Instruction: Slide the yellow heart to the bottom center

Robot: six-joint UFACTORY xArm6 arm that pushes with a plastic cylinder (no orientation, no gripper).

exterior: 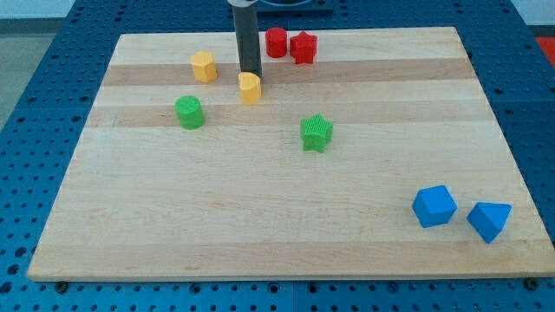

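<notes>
The yellow heart (250, 87) lies on the wooden board (286, 243) in the upper left-centre part. My tip (250, 73) is at the heart's top edge, touching or almost touching it from the view's top side. The dark rod rises straight up from there and leaves the view at the top.
A yellow hexagon-like block (204, 66) lies left of the heart. A green cylinder (189, 112) is below-left, a green star (316, 133) below-right. A red cylinder (276, 42) and a red star (303, 47) sit at the top. A blue cube (434, 206) and a blue triangular block (489, 220) lie bottom right.
</notes>
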